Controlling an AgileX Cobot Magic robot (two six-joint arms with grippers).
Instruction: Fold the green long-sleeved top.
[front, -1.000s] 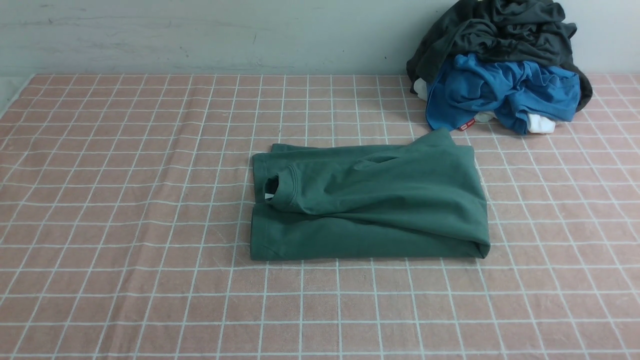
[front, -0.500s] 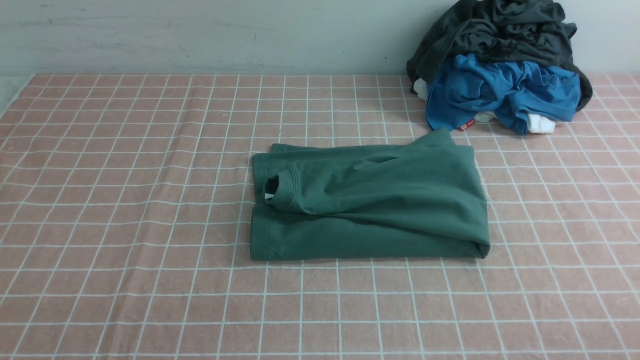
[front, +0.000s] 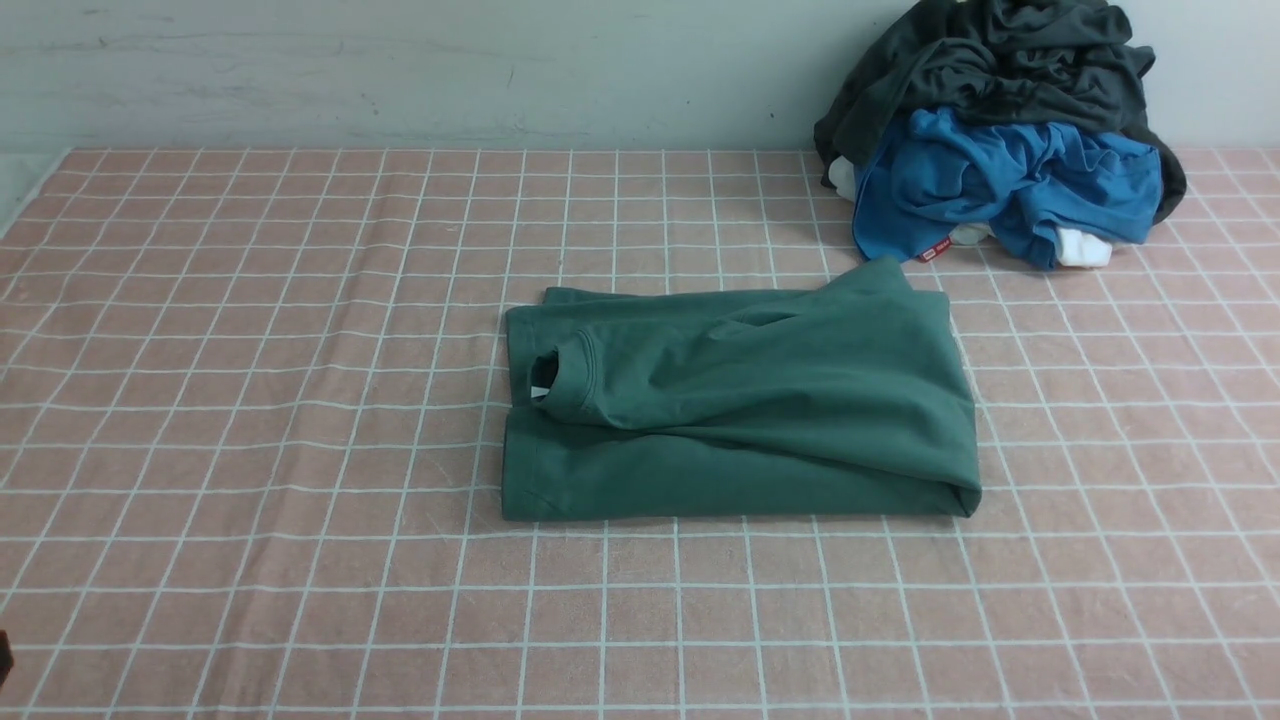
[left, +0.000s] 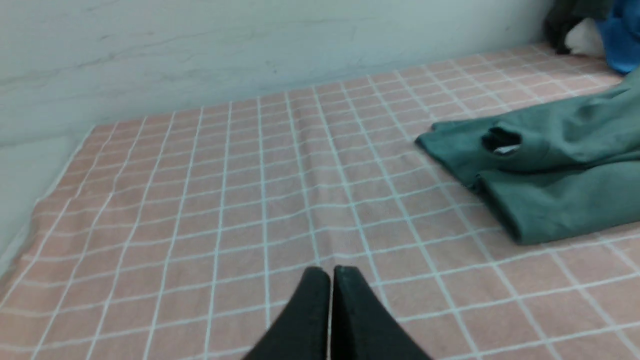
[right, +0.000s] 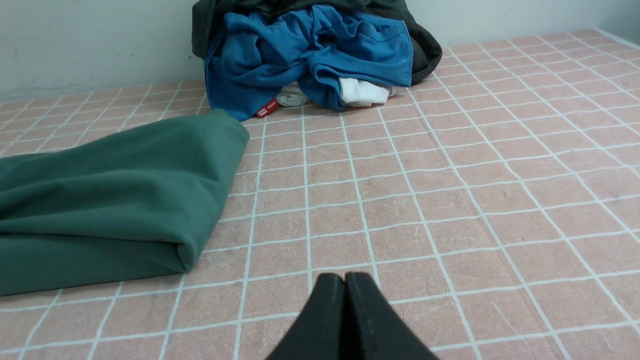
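Note:
The green long-sleeved top (front: 740, 400) lies folded into a rough rectangle at the middle of the table, its neck opening with the white label (front: 541, 385) at the left end. It also shows in the left wrist view (left: 555, 165) and the right wrist view (right: 110, 195). My left gripper (left: 330, 272) is shut and empty above the cloth, left of the top and apart from it. My right gripper (right: 344, 277) is shut and empty, right of the top and apart from it. Neither gripper's fingers show in the front view.
A pink checked cloth (front: 250, 400) covers the table. A heap with a dark charcoal-grey garment (front: 1000, 60) over a bright blue garment (front: 1000, 185) and some white cloth (front: 1085, 248) sits at the back right against the wall, just behind the top's far right corner.
A small dark part has come into the front view at the lower left edge. The top and the heap have not moved.

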